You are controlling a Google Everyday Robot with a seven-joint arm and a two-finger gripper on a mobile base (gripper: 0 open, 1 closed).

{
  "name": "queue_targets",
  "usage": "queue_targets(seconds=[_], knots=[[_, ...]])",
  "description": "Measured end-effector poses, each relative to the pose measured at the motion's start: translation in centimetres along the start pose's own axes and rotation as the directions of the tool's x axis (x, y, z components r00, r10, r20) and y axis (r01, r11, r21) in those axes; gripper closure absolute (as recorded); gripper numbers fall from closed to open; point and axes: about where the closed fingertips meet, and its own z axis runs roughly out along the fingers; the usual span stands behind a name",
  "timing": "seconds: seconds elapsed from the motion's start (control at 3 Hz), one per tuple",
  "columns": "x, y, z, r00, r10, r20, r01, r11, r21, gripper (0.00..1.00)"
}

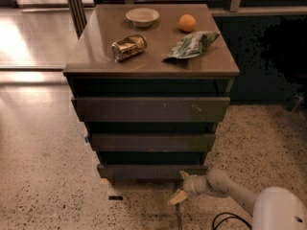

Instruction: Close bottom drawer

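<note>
Camera view looks down on the speckled floor (43, 176) and a dark grey-brown cabinet (96, 61) with three stepped drawer fronts. We see the top drawer (151, 109), widest and marked with pale scratches, the middle drawer (152, 142) below it, and the bottom drawer (144, 171), the narrowest, lowest on the cabinet just above the floor. A dark gap shows above each front.

At the lower right, the robot's white base (280, 210) sends a grey arm (230, 188) leftward along the floor. The gripper (181, 186) sits at the right end of the bottom drawer's front. Its jaws stand apart with nothing between them: the upper fingertip is at the drawer's lower edge, the lower one just above the floor. Nothing lies between gripper and drawer front.

On the cabinet's top lie a crumpled green bag (194, 44), a dented metallic can (128, 47) on its side, a pale bowl (142, 17) and an orange (187, 22). We cannot read any print on the bag or can.

A black cable (225, 218) curls beside the base, and a small dark scrap (115, 198) lies on the floor.
</note>
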Motion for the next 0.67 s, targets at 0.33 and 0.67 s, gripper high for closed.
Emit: queue_targets(seconds=[0.33, 0.67], knots=[[1.4, -1.5, 0.5, 1.0, 0.011, -0.003, -0.011, 0.9999, -0.003, 0.0], [2.4, -4.6, 0.1, 1.0, 0.008, -0.017, -0.008, 0.999, 0.044, 0.0]])
